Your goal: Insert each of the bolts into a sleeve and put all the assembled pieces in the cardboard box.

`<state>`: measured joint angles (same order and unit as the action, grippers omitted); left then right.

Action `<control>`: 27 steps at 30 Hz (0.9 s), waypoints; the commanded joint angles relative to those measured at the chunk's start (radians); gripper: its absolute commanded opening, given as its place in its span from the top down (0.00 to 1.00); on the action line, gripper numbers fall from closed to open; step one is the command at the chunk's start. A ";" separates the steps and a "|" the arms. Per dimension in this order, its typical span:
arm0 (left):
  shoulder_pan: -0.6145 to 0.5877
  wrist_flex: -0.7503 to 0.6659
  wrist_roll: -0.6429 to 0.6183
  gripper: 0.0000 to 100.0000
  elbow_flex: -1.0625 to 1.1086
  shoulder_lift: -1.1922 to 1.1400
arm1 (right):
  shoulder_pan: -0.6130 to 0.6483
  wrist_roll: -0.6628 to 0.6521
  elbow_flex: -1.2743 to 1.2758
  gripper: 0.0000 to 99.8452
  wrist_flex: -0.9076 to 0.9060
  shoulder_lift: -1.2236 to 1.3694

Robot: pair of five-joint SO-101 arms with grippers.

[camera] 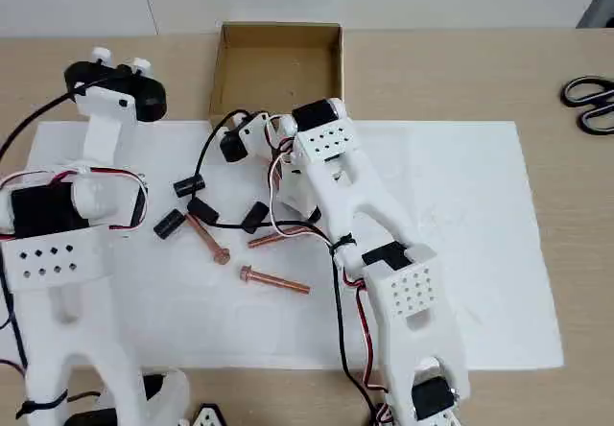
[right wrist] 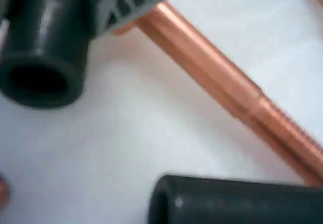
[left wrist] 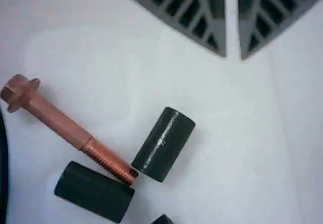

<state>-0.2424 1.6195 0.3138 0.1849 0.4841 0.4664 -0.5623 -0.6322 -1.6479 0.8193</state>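
Observation:
Three copper bolts lie on the white sheet: one between two black sleeves, another beside a sleeve, the third alone. In the left wrist view the bolt points its threaded end between two sleeves. My left gripper hangs above them with only a thin slit between its fingers, near the sheet's far left corner. My right gripper is low over the sheet, shut on a black sleeve. A bolt and another sleeve lie close by.
The open cardboard box stands at the back, just beyond the right gripper. Black cables trail across the sheet among the parts. Scissors lie at the far right. The sheet's right half is bare.

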 commanded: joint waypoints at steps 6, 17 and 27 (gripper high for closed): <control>0.003 0.006 0.002 0.99 -0.038 0.003 | -0.016 0.000 0.018 0.91 -0.058 0.133; 0.003 0.006 0.002 0.99 -0.038 0.002 | -0.016 0.002 0.018 0.99 -0.058 0.136; 0.003 0.006 0.000 0.99 -0.038 0.002 | -0.022 0.002 0.018 1.00 -0.058 0.134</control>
<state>-0.2424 1.6195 0.3138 0.1849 0.4826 0.4588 -0.5593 -0.6337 -1.6479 0.8301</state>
